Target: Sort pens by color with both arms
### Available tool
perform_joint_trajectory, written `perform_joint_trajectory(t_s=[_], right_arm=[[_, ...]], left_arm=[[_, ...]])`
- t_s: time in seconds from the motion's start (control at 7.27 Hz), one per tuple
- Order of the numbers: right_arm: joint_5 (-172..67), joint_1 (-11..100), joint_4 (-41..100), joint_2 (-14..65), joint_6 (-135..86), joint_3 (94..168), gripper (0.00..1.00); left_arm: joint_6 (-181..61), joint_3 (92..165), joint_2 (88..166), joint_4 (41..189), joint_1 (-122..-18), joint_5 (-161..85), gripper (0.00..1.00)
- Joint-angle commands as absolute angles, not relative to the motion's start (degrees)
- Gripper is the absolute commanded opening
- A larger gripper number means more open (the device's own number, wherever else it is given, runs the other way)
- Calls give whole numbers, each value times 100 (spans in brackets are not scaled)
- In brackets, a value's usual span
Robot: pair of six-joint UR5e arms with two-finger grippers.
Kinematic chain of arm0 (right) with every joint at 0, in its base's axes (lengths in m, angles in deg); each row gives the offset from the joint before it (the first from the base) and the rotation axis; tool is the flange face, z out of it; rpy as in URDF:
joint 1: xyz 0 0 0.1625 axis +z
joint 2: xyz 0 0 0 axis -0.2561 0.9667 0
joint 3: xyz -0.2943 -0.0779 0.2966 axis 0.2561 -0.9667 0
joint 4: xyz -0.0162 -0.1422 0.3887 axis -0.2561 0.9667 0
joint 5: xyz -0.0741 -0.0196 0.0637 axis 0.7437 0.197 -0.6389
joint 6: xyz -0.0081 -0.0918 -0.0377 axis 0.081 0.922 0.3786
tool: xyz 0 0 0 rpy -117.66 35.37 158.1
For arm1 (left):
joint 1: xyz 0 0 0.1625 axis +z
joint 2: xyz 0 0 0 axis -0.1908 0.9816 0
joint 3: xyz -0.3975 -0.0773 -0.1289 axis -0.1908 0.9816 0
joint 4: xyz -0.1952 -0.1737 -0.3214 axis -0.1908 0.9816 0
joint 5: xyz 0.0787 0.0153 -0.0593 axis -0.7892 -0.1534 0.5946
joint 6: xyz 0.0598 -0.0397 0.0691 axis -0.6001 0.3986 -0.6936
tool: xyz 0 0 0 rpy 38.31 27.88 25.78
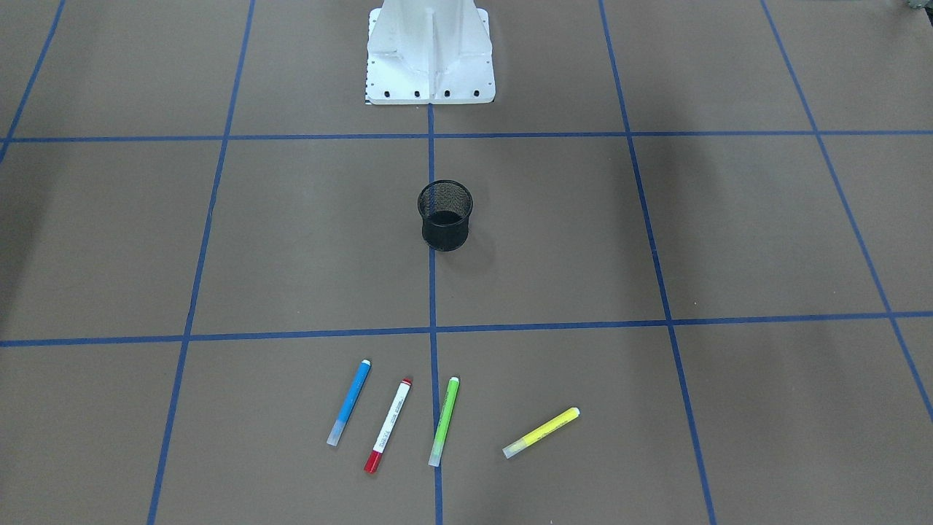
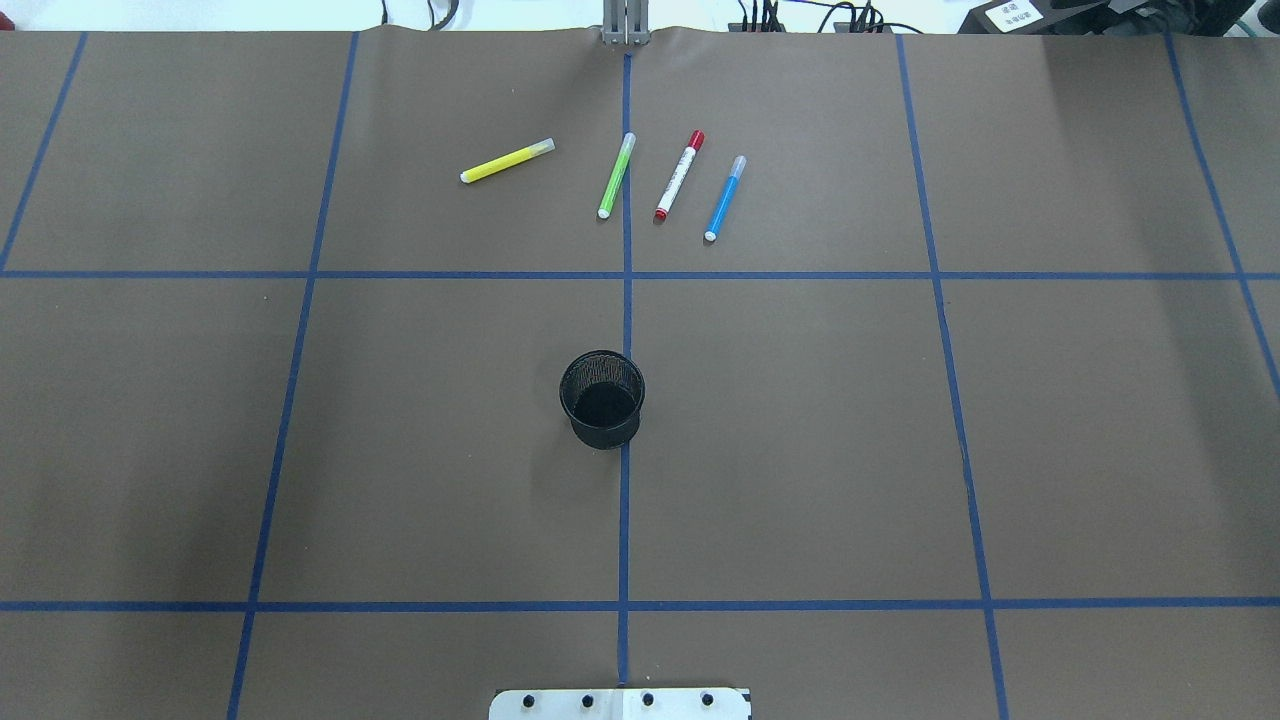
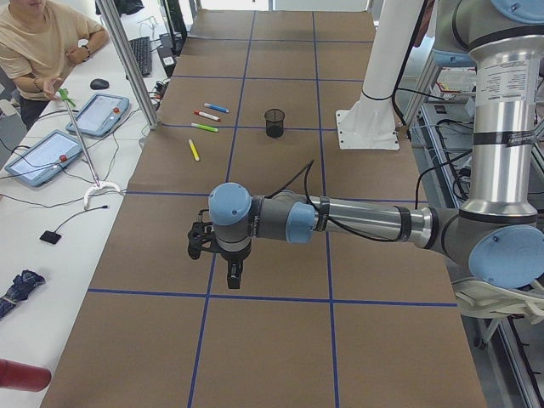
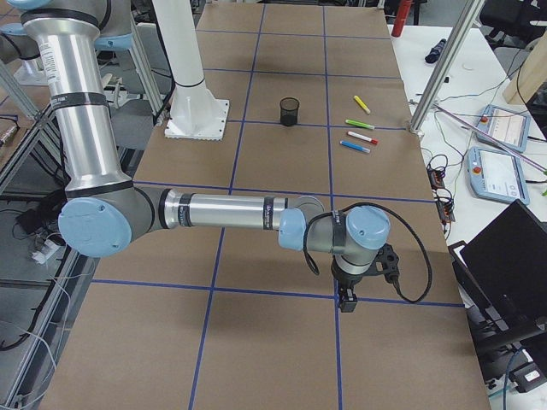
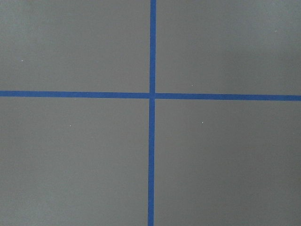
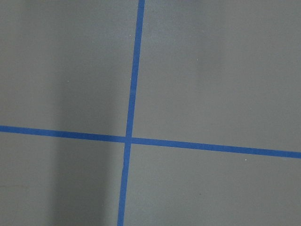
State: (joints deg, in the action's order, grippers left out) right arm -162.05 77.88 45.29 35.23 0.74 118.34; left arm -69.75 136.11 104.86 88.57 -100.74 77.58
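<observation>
Blue pen, red-capped pen, green pen, yellow pen: side by side on bench, well apart from left claw and right claw. Claw opening: cannot tell. Hold: both empty.

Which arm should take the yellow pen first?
Probably left. The yellow pen lies on the robot's left half, outermost of the four toward the left gripper; the right gripper hangs beyond the blue pen.

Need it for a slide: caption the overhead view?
Yellow pen, green pen, red-capped pen and blue pen lie apart beyond an upright, empty mesh cup.
</observation>
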Motion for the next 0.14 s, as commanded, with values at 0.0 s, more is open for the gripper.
perform_joint_trajectory(t_s=[0.0], right_arm=[[-16202,7771,4477,3546,53,11818,99]], left_arm=[[-6967,13616,10493,8857,-10074,7758,100]])
